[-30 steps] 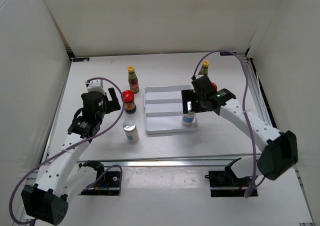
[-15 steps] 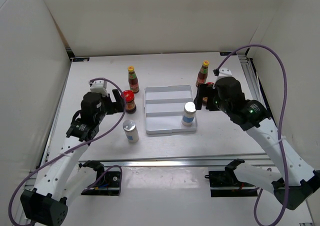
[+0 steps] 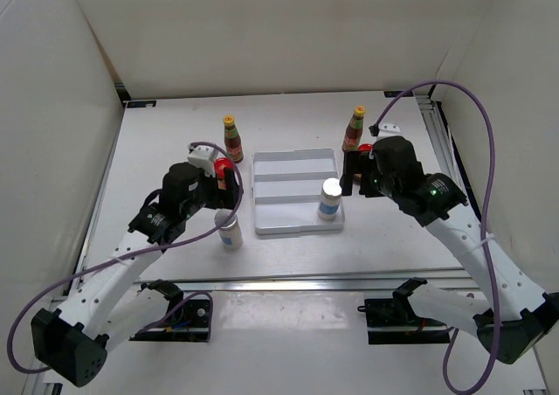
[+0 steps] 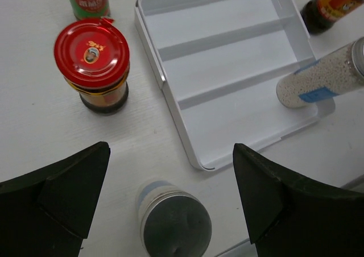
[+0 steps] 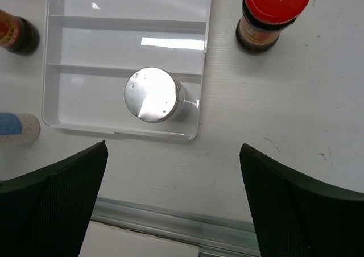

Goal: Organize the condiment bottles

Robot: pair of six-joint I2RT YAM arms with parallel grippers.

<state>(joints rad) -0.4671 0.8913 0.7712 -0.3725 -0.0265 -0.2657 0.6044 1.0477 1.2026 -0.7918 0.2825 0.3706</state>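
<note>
Across the table seen from above, a tray (image 3: 294, 163) is lying at the centre, with the tray shaker (image 3: 329, 197) standing in its nearest compartment, at the right corner. The table shaker (image 3: 229, 230) is standing left of the tray, while the left bottle (image 3: 231, 138) and right bottle (image 3: 354, 128) are flanking its far corners. On the left wrist camera, the left gripper (image 4: 170, 150) is hovering spread wide, empty, above the table shaker, the left jar (image 4: 92, 63) beyond. On the right wrist camera, the right gripper (image 5: 173, 148) is hanging wide apart, empty, clear of the tray shaker, the right jar (image 5: 273, 12) just beside the tray.
</note>
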